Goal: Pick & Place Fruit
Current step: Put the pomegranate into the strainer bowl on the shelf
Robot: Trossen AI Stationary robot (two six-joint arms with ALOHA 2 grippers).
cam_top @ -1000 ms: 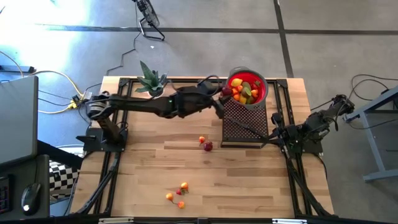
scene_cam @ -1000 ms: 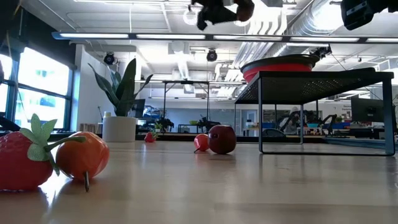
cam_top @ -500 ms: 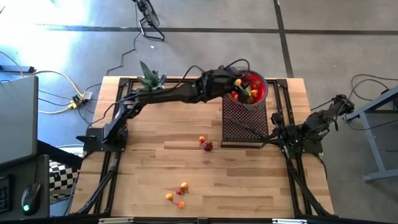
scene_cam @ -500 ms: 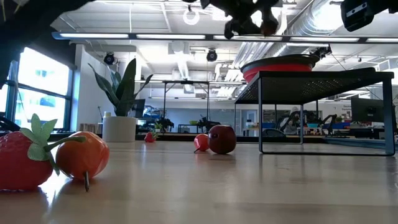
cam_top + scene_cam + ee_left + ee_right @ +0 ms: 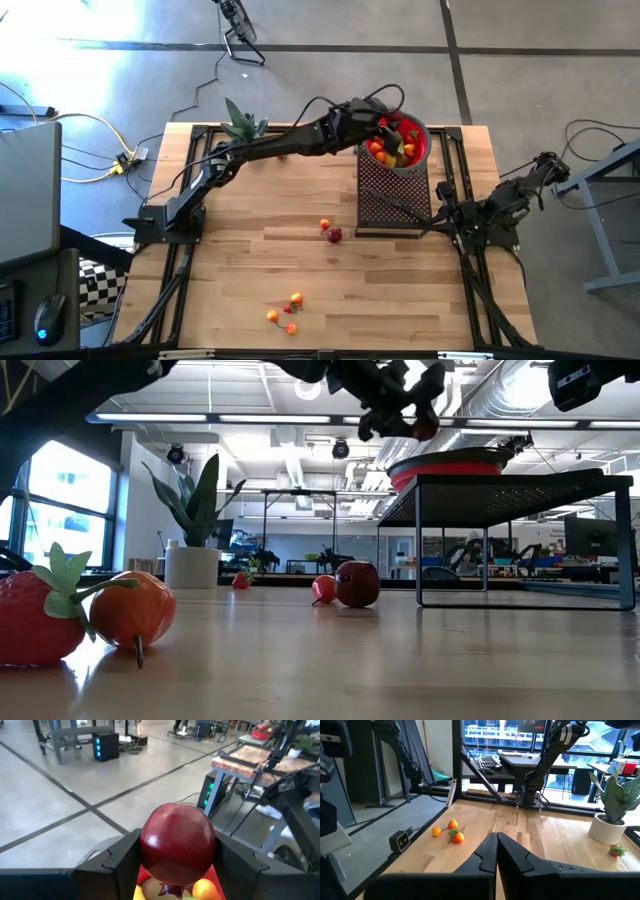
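Now left gripper [image 5: 176, 857] clamps red fruit [image 5: 177, 843] above bowl [image 5: 424, 150].

Open-plan lab or office — exposed ceiling ducts [image 5: 480, 400], concrete floor [image 5: 330, 80], desks with monitors [image 5: 590, 540]

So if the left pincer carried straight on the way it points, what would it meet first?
Probably the fruit pile in the red bowl. The left pincer, shut on a dark red fruit, sits over the bowl's rim and points on across it; depth is hard to judge.
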